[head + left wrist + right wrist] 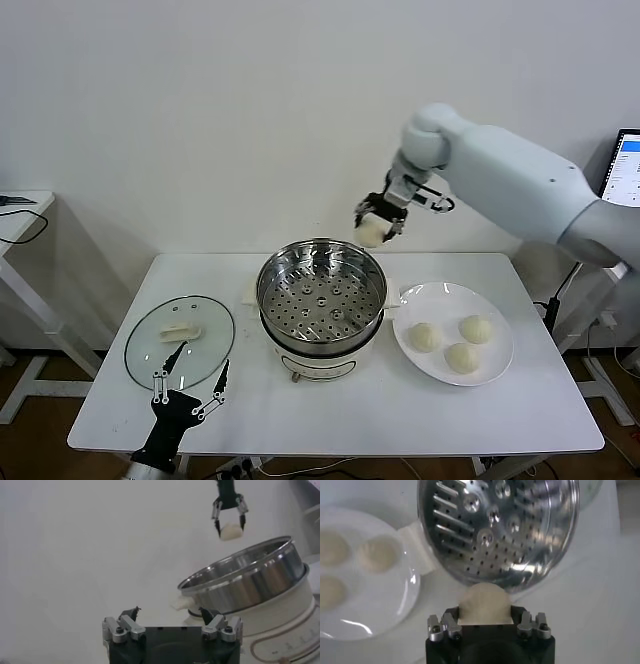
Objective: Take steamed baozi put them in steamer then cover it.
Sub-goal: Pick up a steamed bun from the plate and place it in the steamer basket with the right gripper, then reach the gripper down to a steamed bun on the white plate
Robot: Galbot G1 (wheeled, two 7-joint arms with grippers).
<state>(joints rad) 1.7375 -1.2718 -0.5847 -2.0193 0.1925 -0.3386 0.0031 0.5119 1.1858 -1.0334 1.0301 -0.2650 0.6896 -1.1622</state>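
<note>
Steamer (260, 587) cut off at wrist view edge (base only partly seen); plate (350, 625) cropped too.

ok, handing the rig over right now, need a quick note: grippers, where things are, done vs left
Right gripper: jaws shut on one baozi, held in the air above the steamer, near its far rim.
Left gripper: jaws open, idle at the table's near-left edge by the cover.
Three baozi remain on the white plate. Steamer tray empty, cover lying on the table.
Done: first bun picked. Left: place all four, then cover.
</note>
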